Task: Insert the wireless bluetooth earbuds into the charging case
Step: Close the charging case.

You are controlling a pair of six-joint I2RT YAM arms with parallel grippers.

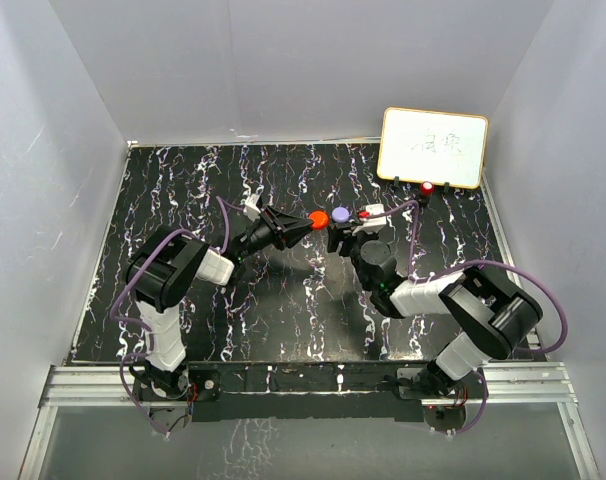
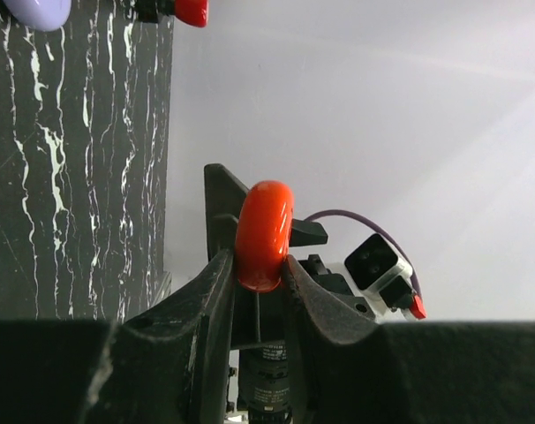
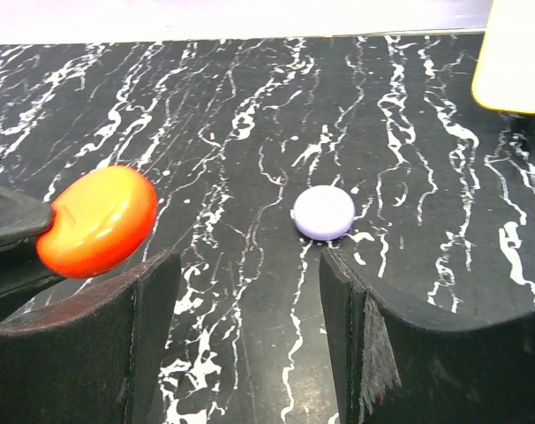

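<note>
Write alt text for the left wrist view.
The left claw grips a round red case on edge. To its left is the black marbled table, with a lavender case at the top left corner; a white wall fills the rest.

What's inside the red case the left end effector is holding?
Nothing visible. The red case shows only its smooth outer shell, pinched by the left end effector. No opening faces any camera, so its contents are hidden.

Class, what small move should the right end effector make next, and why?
Probably bring the open right end effector to the held case to open it; the left end effector is shut on the round red plastic case.
</note>
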